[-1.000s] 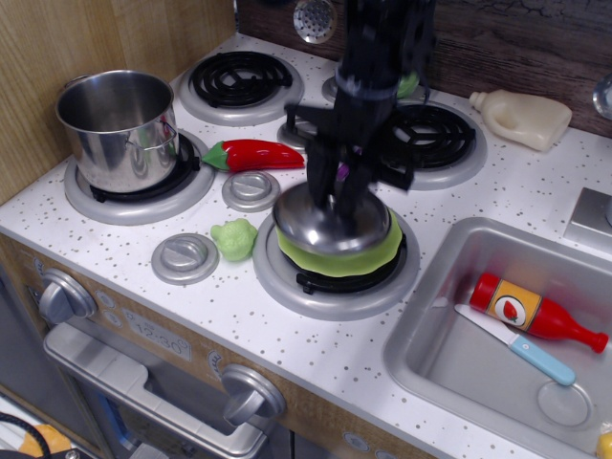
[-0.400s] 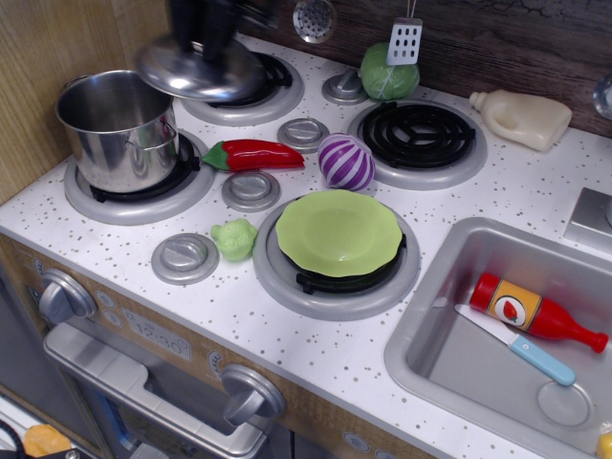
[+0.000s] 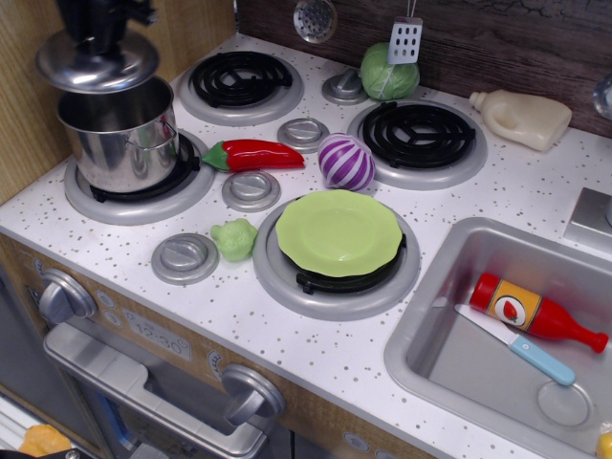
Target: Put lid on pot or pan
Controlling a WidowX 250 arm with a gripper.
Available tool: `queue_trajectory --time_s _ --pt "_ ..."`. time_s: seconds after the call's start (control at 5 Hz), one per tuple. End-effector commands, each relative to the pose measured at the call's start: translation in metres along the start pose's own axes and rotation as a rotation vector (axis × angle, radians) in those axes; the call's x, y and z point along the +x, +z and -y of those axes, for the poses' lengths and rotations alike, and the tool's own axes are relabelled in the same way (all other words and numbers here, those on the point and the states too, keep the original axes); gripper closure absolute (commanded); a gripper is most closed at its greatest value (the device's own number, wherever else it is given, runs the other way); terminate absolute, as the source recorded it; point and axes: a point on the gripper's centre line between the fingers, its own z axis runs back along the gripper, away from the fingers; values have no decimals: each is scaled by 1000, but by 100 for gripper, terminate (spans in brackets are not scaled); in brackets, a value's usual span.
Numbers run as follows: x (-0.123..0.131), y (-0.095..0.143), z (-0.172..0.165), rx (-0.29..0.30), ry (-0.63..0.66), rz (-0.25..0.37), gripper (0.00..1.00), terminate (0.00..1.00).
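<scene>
A: Where was the round, shiny, domed steel lid [image 3: 97, 63]?
B: At ten o'clock, held by the black gripper [image 3: 98, 21], just above the tall shiny steel pot [image 3: 120, 131]; whether it touched the rim was unclear.
A: The flat light-green plate [image 3: 338, 232]?
B: On the burner near centre, with the red pepper [image 3: 254, 154] at its ten o'clock.

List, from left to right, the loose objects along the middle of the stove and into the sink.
Tall shiny steel pot with the domed steel lid above it → red toy chili pepper → purple striped toy onion → red toy ketchup bottle in the sink.
</scene>
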Motion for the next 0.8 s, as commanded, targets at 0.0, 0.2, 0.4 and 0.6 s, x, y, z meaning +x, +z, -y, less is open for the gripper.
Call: queue_trajectory --time_s 0.0,0.2,0.4,0.6 --pt "0 -8 -1 -20 -21 61 100 0" --pt "2 -19 8 -49 -26 80 100 0" --pt "0 -15 16 -70 -26 52 0 0" --pt "0 -15 16 -70 -26 52 0 0"
